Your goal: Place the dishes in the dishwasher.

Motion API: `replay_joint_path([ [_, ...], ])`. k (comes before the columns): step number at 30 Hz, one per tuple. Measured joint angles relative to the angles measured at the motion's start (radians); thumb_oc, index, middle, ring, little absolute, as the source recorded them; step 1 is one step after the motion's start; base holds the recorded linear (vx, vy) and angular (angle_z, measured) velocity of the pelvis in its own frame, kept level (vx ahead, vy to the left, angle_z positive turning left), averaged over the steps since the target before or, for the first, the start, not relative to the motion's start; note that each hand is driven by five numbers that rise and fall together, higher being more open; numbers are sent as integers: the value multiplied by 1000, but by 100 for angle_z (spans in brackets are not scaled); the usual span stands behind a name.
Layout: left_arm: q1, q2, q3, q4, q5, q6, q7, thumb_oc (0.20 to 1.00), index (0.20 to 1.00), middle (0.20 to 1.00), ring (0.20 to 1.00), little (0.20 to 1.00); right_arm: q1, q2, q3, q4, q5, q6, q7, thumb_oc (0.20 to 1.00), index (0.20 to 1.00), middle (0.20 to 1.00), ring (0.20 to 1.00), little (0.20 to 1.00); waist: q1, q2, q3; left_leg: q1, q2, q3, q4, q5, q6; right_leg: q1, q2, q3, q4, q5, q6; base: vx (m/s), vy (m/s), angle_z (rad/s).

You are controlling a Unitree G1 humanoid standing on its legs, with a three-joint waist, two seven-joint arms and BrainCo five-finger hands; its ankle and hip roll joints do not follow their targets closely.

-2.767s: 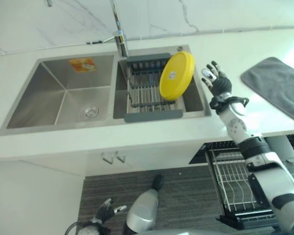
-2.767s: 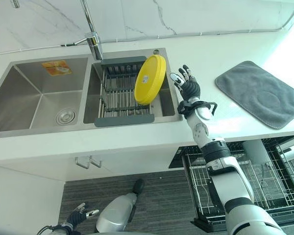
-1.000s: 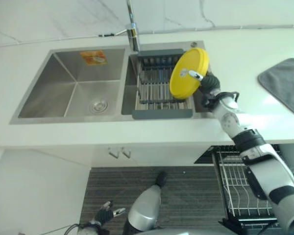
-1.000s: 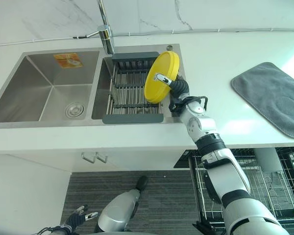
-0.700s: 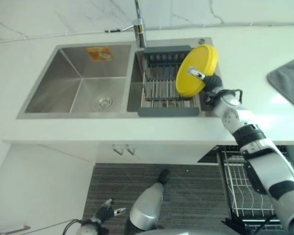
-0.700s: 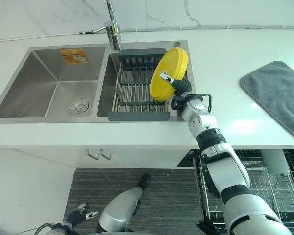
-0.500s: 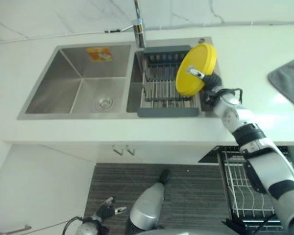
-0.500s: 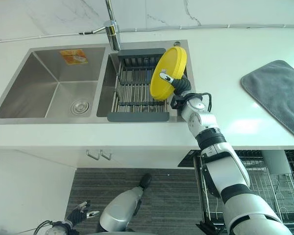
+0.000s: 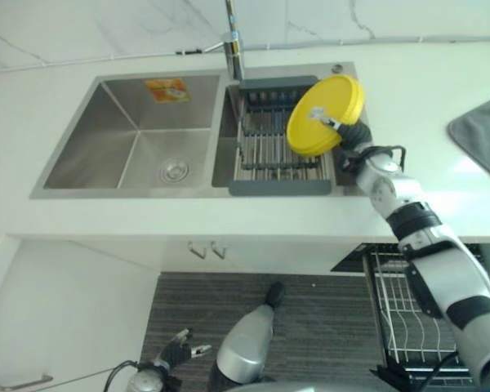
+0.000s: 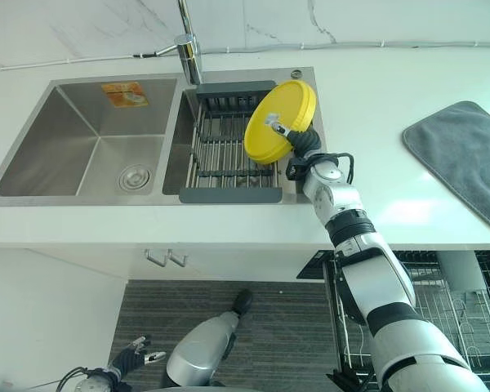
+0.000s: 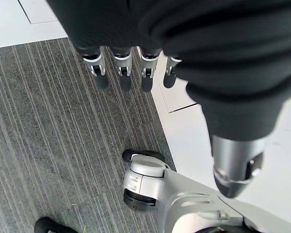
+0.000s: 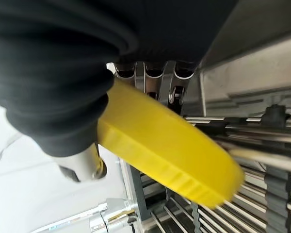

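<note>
Both eye views are looking steeply down from the head, sharing the sink (image 9: 131, 139) and the yellow plate (image 10: 279, 122) (offset slightly sideways). The left wrist camera is facing the floor (image 11: 48, 145); the right one is pressing close against the plate's rim.

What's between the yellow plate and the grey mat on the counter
In the right eye view, the right hand gripping the yellow plate, then bare white countertop up to the grey mat.

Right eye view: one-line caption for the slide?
Right hand grips the yellow plate on edge over the sink's drying rack, grey mat on the counter.
</note>
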Motion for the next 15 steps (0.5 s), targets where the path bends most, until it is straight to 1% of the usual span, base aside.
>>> replay_joint_path([
  [3,-1,-2,0,1,-3,0,0,1000,1000,1000,1000,1000,0,12,0,-3,-2,-21,-17,200,200,200,200,200,10,1,0,0,0,0,0,0,0,0,-4,0,0,-1,2,0,0,0],
  [9,-2,-6,0,3,2,0,8,1000,1000,1000,1000,1000,0,18,0,-3,1,-20,-62,200,200,200,200,200,11,1,0,1,3,0,0,0,0,0,-5,1,2,-1,2,0,0,0],
  [11,-7,-12,-1,24,4,-1,23,1000,1000,1000,1000,1000,1,21,0,-1,0,-46,-81,200,200,200,200,200,9,1,0,2,6,2,0,0,0,-2,-5,1,5,-1,2,-29,-48,-4],
  [15,-9,-24,0,49,3,-1,39,1000,1000,1000,1000,1000,2,29,0,-2,1,-124,-104,200,200,200,200,200,9,0,-1,7,14,6,1,1,-1,0,-2,3,4,0,5,-36,-79,-5],
])
